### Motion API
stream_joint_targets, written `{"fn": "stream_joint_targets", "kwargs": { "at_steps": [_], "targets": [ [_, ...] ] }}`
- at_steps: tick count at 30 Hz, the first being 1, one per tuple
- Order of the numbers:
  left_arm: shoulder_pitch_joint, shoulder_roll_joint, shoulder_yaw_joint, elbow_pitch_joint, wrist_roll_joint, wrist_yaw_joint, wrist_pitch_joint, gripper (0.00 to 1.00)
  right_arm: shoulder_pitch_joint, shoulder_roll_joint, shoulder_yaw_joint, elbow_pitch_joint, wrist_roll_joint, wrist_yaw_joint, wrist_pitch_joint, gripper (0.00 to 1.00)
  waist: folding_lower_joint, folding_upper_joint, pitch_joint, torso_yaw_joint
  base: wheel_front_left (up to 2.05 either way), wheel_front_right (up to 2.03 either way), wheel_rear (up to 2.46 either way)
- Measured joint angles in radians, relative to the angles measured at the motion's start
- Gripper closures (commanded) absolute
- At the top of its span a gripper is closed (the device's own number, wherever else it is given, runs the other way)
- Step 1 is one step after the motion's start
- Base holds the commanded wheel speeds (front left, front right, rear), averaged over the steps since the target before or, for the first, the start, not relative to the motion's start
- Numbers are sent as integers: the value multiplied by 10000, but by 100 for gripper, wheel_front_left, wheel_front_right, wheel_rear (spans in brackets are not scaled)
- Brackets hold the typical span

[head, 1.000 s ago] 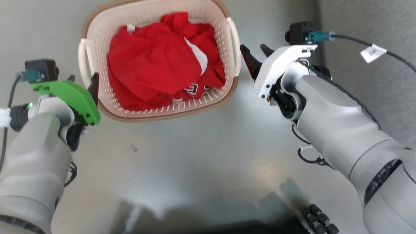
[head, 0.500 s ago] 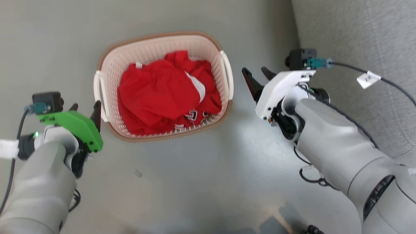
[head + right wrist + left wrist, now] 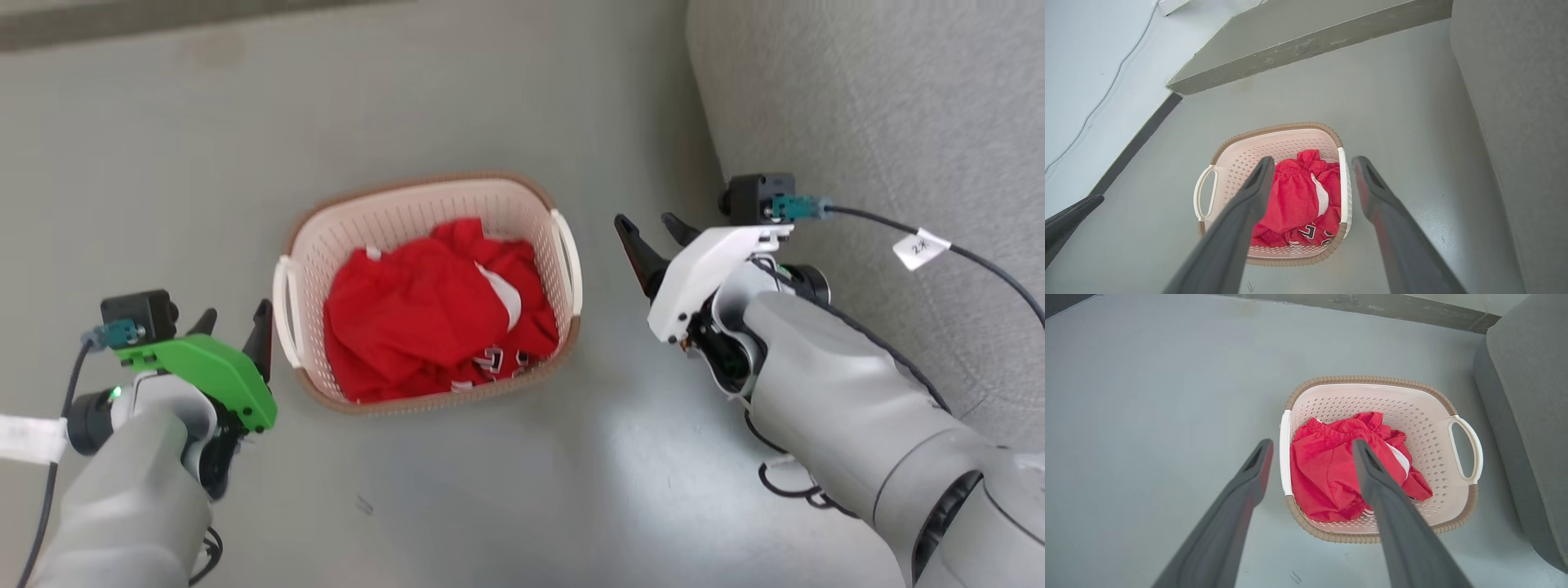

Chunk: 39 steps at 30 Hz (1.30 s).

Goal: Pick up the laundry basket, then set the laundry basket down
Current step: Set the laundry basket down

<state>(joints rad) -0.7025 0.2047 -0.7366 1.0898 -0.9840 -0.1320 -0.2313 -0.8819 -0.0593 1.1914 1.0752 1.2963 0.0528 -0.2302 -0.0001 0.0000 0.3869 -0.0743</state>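
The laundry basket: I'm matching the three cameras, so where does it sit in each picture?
Head view: laundry basket at centre.
Left wrist view: laundry basket right of centre.
Right wrist view: laundry basket centre, lower half.
Shared landmark: grey upholstery along each picture's right side.

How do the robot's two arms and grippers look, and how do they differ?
Both arms are pale grey with two long dark fingers. The left gripper has a green shell, the right gripper a white one. Each carries a small black camera with a teal plug and a dark cable; the right one bears a white tag.
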Motion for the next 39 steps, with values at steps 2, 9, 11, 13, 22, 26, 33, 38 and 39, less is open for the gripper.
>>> {"fn": "stream_joint_targets", "kwargs": {
  "at_steps": [2, 9, 11, 13, 22, 26, 33, 38, 39],
  "targets": [
    [132, -15, 0, -42, -31, 0, -86, 0, 162, 6, 4, 44, -44, 29, -77, 0, 0, 0, -266, 17, 0, 0, 0],
    [610, -12, 48, -151, -31, 0, -119, 0, 816, 8, -23, 144, -52, 104, -115, 0, 0, 0, -1160, 114, 0, 0, 0],
    [734, -10, 86, -228, -31, 0, -132, 0, 941, 12, -81, 167, -82, 105, -134, 0, 0, 0, -1394, 150, 0, 0, 0],
    [848, -10, 113, -316, -15, 0, -173, 0, 1056, 10, -125, 182, -148, 107, -171, 0, 0, 0, -1616, 188, 0, 0, 0],
    [1096, 182, 813, -1262, 284, 165, -174, 0, 1138, -414, -1193, -337, -823, 67, -173, 0, 0, 0, -2418, 372, 0, 0, 0],
    [1204, 341, 1214, -1831, 591, 351, -174, 0, 1127, -673, -1741, -844, -1404, -61, -173, 0, 0, 0, -2682, 453, 0, 0, 0],
    [1960, 435, 1912, -2899, 1012, 660, -174, 0, 1236, -991, -2838, -2059, -2462, -391, -196, 0, 0, 0, -3072, 531, 0, 0, 0],
    [2328, 466, 2376, -3787, 1555, 899, -174, 0, 1900, -1179, -3622, -3053, -3319, -725, -199, 0, 0, 0, -3247, 546, 0, 0, 0],
    [2432, 472, 2477, -3967, 1643, 932, -176, 0, 2056, -1210, -3777, -3258, -3478, -754, -199, 0, 0, 0, -3270, 545, 0, 0, 0]
  ]
}}
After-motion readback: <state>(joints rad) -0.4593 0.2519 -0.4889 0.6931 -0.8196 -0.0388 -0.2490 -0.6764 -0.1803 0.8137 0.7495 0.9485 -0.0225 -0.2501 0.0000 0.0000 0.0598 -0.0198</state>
